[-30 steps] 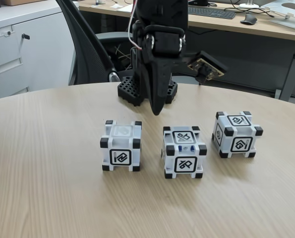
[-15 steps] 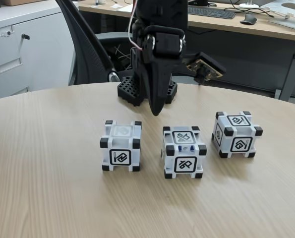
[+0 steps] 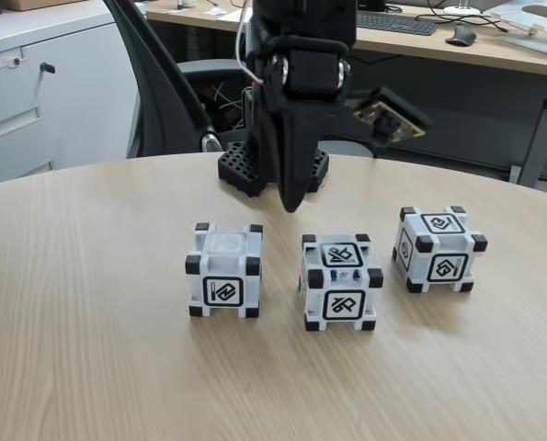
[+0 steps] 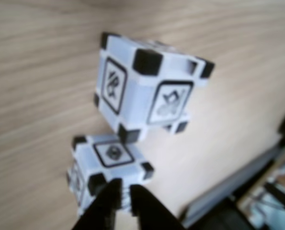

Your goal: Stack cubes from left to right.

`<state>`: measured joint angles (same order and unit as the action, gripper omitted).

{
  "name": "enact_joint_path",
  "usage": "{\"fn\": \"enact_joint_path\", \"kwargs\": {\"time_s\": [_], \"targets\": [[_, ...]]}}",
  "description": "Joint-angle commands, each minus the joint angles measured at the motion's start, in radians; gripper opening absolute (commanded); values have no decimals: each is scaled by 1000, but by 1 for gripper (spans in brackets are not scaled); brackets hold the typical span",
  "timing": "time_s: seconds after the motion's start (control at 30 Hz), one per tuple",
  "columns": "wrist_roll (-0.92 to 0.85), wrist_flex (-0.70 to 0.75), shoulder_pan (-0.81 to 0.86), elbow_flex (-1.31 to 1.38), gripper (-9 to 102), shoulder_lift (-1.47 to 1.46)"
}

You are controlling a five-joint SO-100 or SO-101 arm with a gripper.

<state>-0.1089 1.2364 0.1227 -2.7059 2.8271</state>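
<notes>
a round wooden table (image 3: 89, 367) carries three cubes (image 3: 224, 270) (image 3: 341, 280) (image 3: 438, 248) in a row and a black perforated base block (image 3: 244, 168).

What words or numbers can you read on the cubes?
None: there are no words or numbers to read.
Left cube: a black-framed symbol, no letters.
Middle cube: black-framed symbols on top and front, no letters.
Right cube: black-framed symbols, no letters.
In the wrist view the symbols are blurred.

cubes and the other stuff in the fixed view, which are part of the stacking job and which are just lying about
For the job:
left cube
middle cube
right cube
gripper, jaws nearly closed, holding nothing

Lying about:
office chair
keyboard
mouse
drawer cabinet
</notes>
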Motion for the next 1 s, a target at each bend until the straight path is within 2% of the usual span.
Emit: {"fn": "enact_joint_path", "kwargs": {"time_s": [0.0,0.3,0.6,0.73,0.83,0.97], "targets": [[29,-17,8,156,0,-135],[110,0,8,423,0,-403],[129,0,-9,439,0,-557],[229,0,-17,433,0,-578],[262,0,-77,439,0,-577],[295,0,-241,440,0,-577]]}}
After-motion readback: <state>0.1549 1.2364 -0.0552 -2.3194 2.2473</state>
